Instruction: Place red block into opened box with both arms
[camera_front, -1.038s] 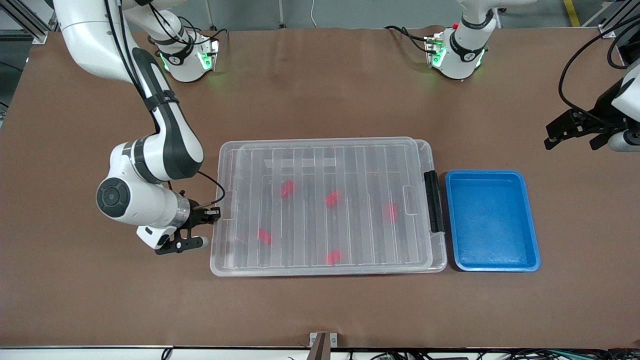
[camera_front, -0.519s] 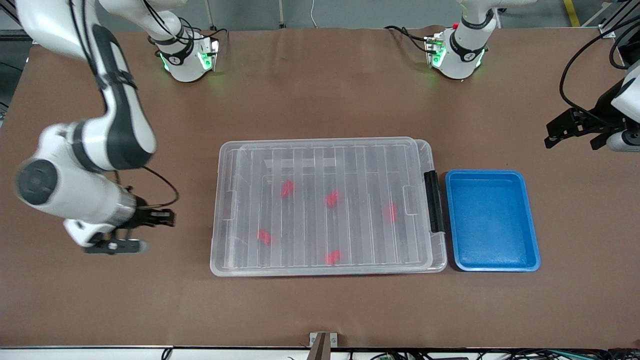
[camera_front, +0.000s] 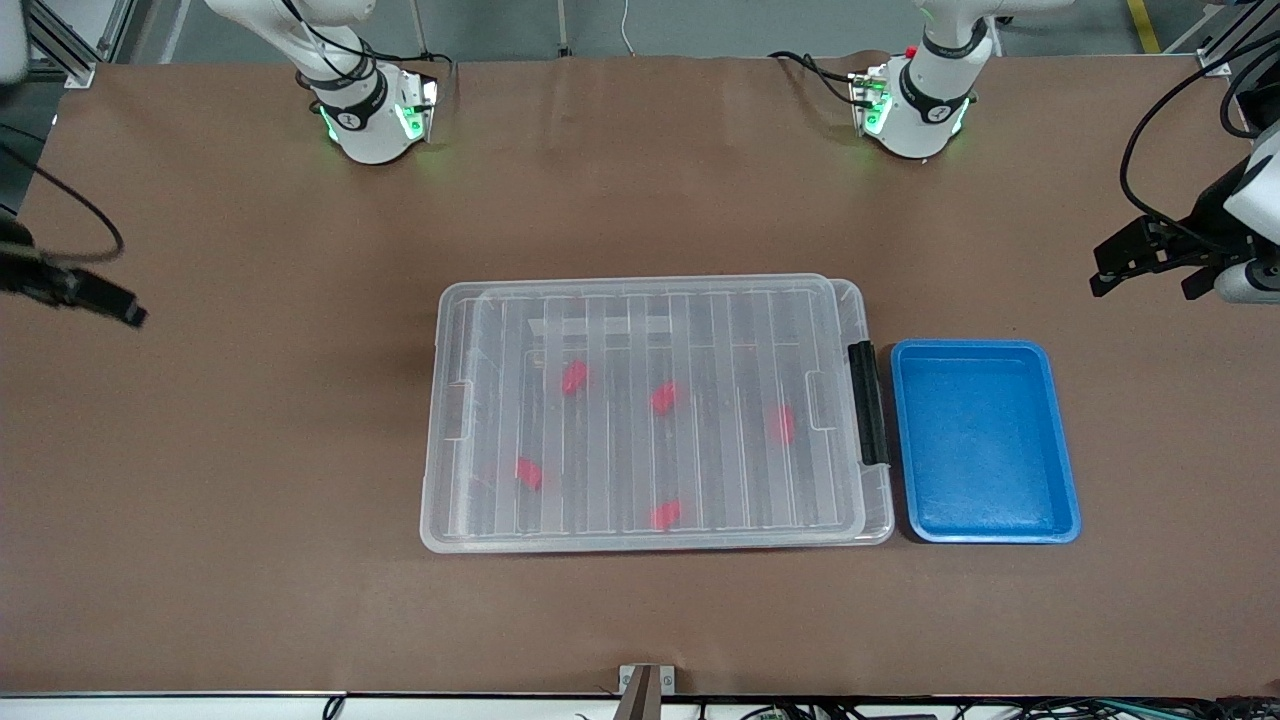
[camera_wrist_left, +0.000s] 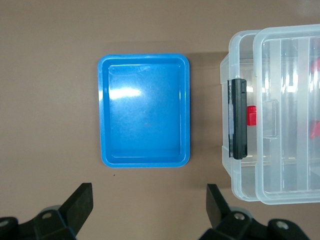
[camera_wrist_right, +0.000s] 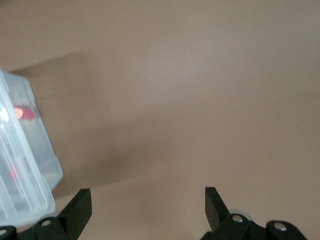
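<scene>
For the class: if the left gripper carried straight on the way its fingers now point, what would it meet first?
Judging from the left wrist view, the open left gripper points down at bare table, just off the blue tray and the box. It would probably touch the tabletop first, though depth is hard to judge.

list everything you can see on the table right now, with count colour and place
box: 1, clear, mid-table, ribbed lid on, black latch at the end toward the left arm
red blocks: 5, red, inside the box under the lid
tray: 1, blue, beside the box's latch end, holds nothing
table: 1, brown
left gripper: 1, black, open, over the table's left-arm end
right gripper: 1, black, open, over bare table at the right-arm end
</scene>
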